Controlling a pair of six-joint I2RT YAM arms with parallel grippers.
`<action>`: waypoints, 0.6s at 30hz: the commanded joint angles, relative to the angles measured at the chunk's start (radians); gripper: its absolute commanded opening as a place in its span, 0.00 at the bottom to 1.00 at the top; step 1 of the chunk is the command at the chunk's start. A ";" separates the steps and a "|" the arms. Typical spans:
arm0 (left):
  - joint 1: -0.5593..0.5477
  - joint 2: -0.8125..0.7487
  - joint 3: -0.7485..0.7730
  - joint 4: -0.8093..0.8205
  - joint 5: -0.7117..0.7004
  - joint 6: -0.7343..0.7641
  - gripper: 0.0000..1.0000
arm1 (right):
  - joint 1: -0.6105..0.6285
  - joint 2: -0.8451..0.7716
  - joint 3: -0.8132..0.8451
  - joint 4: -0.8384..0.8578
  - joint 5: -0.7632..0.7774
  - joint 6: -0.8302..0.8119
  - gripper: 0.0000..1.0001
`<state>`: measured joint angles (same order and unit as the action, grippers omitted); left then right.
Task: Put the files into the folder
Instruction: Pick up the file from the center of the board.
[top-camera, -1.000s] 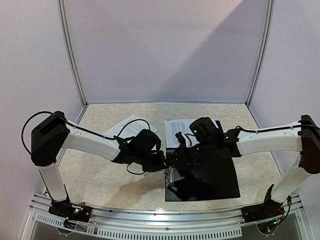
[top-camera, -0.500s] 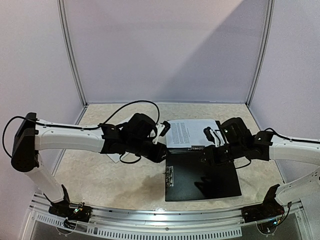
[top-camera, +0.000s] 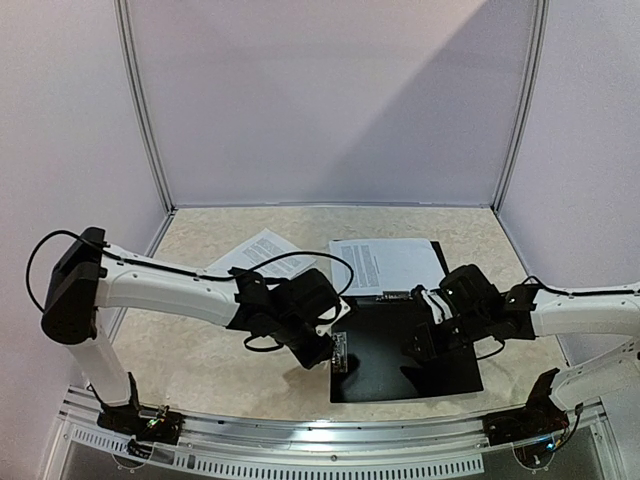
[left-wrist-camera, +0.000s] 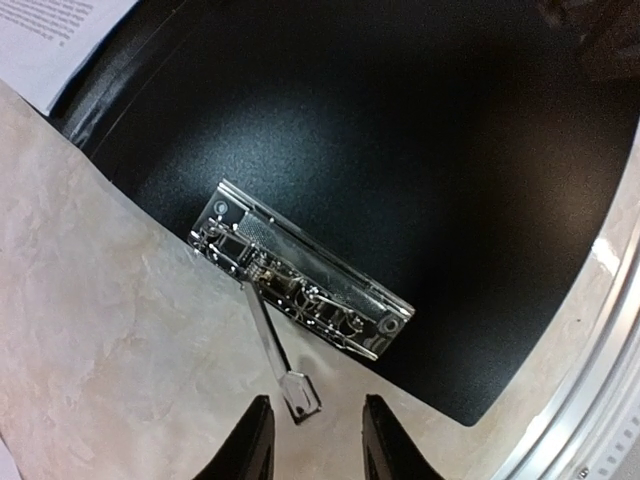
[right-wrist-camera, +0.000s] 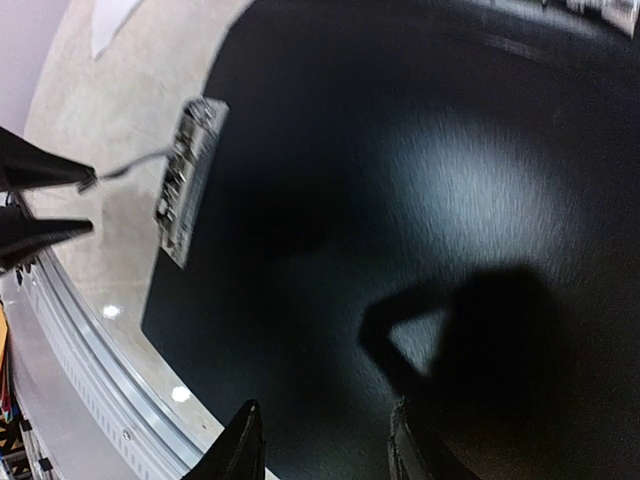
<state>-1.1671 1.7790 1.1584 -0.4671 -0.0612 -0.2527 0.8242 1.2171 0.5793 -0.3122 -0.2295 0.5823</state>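
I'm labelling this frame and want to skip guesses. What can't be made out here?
- Print on the files: too small, top view.
- Loose sheet on the left: part hidden under the left arm, top view.
- Right hand: fingers cut off by bottom edge, blurred right wrist view.

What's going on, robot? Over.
Left fingers open at clip lever. Right fingers open over folder. Files unclipped, at its far end. Nothing blocking.

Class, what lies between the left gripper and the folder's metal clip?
In the left wrist view, the clip's thin lever stretches from the metal clip over the tabletop toward the left gripper.
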 joint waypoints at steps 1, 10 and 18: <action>0.003 0.058 0.077 -0.075 -0.079 0.040 0.31 | -0.002 0.010 -0.058 0.085 -0.050 0.033 0.41; 0.132 0.141 0.217 -0.130 -0.161 0.091 0.30 | -0.001 -0.008 -0.106 0.090 -0.048 0.053 0.41; 0.228 0.345 0.491 -0.128 -0.121 0.135 0.30 | -0.002 -0.079 -0.154 0.094 -0.022 0.065 0.42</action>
<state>-0.9676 2.0251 1.5124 -0.5697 -0.2054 -0.1417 0.8242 1.1648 0.4503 -0.2337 -0.2665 0.6312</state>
